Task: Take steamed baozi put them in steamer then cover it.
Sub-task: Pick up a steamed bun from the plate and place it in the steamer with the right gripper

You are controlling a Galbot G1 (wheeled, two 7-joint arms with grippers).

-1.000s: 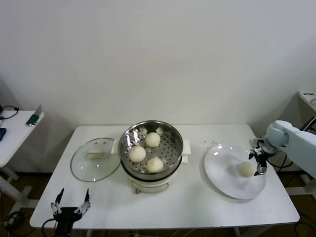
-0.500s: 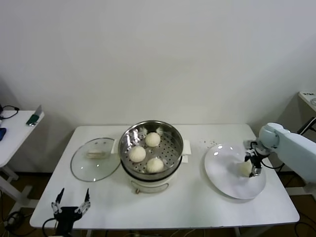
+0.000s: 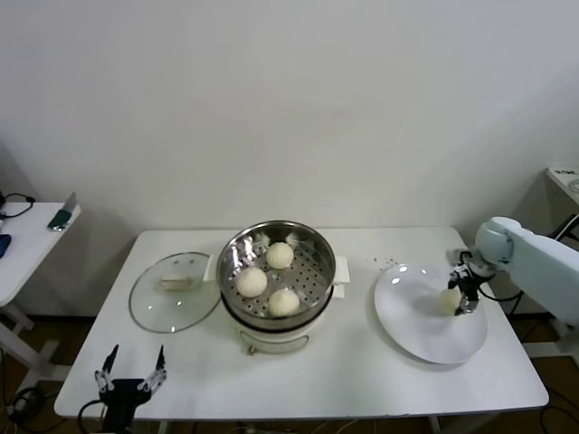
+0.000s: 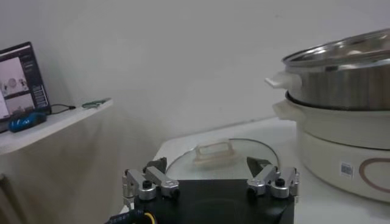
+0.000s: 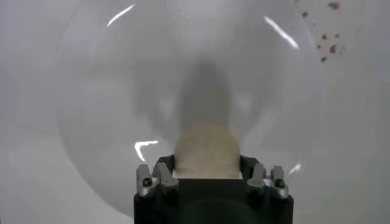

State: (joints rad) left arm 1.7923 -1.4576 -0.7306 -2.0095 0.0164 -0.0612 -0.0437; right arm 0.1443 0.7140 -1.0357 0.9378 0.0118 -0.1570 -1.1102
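Gripping smooth domed baozi [image 3: 450, 299]

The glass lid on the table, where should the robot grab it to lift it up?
By the cream bar handle in the middle of the glass lid, coming straight down from above. The lid lies flat beside the steamer with the handle facing up, and its rim sits flush on the table. The open left gripper is nearest.
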